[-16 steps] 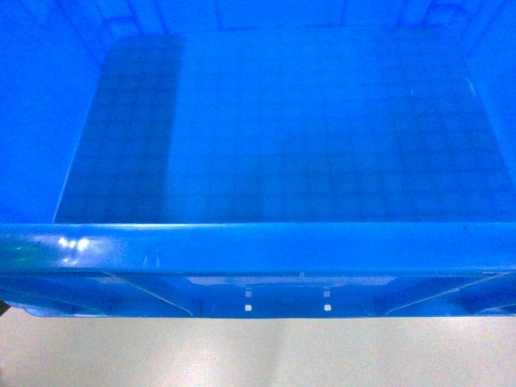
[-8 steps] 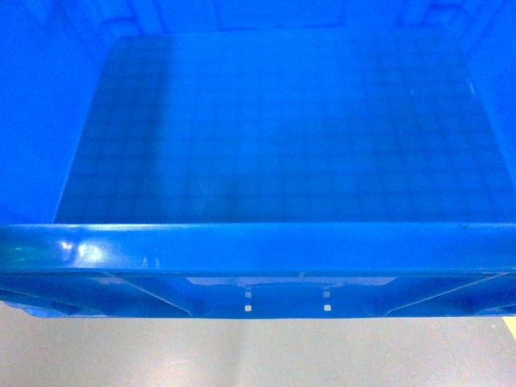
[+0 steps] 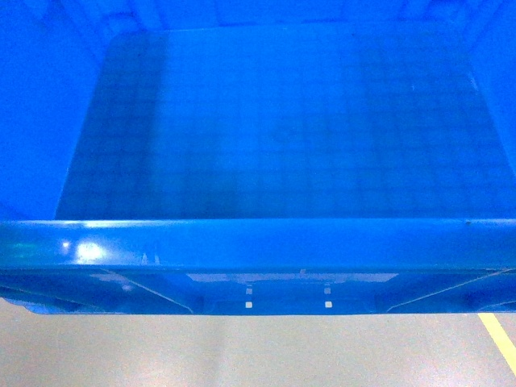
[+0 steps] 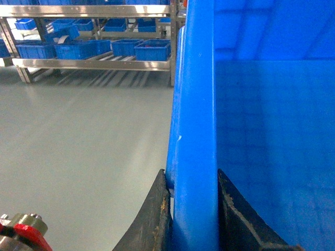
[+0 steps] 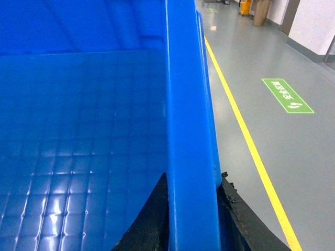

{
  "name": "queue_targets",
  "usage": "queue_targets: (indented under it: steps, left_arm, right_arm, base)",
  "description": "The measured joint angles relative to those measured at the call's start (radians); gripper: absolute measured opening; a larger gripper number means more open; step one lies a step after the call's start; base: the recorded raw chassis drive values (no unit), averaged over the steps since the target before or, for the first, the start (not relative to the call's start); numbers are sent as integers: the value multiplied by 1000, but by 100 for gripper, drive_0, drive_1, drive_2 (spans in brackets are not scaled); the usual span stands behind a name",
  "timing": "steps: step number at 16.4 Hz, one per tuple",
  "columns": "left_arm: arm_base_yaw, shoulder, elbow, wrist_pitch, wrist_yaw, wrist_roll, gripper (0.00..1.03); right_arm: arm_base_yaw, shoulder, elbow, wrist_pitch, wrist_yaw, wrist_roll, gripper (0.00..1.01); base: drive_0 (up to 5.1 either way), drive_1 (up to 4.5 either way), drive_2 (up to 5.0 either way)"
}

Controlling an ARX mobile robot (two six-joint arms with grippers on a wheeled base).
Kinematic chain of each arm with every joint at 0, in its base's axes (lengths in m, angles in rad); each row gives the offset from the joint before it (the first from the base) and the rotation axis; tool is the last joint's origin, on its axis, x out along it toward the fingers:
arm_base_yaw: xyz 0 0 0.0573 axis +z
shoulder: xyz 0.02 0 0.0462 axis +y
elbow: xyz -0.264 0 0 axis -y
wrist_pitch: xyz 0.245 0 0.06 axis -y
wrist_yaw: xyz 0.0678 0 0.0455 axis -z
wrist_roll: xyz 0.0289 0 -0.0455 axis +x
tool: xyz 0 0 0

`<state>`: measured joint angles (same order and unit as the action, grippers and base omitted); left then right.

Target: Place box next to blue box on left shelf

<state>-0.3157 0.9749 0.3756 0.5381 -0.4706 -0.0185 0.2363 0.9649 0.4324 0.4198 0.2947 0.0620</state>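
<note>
The box (image 3: 282, 129), a large bright-blue crate with a grid-patterned floor, fills the head view, its near rim (image 3: 258, 246) running across the frame above the grey floor. My left gripper (image 4: 192, 178) is shut on the box's left rim (image 4: 196, 104), one black finger (image 4: 157, 214) outside and the other inside. My right gripper (image 5: 193, 178) is shut on the right rim (image 5: 188, 104) in the same way. Far off, a grey metal roller shelf (image 4: 94, 64) holds several blue boxes (image 4: 152, 49). Which of these the task means I cannot tell.
Bare grey floor (image 4: 78, 157) lies between me and the shelf. A yellow floor line (image 5: 246, 136) runs along the right side, also showing as a yellow line (image 3: 498, 339) in the head view. A green floor sign (image 5: 288, 95) lies beyond it.
The box keeps its place in the head view. The floor beneath it has shifted and darkened, and the yellow line has come into view at the lower right.
</note>
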Motion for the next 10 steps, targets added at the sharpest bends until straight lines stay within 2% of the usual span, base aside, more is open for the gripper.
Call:
queue_targets:
  steps: [10]
  left_arm:
    - [0, 0, 0, -4, 0, 0, 16]
  right_arm:
    - [0, 1, 0, -5, -1, 0, 17]
  base:
    - [-5, 411, -420]
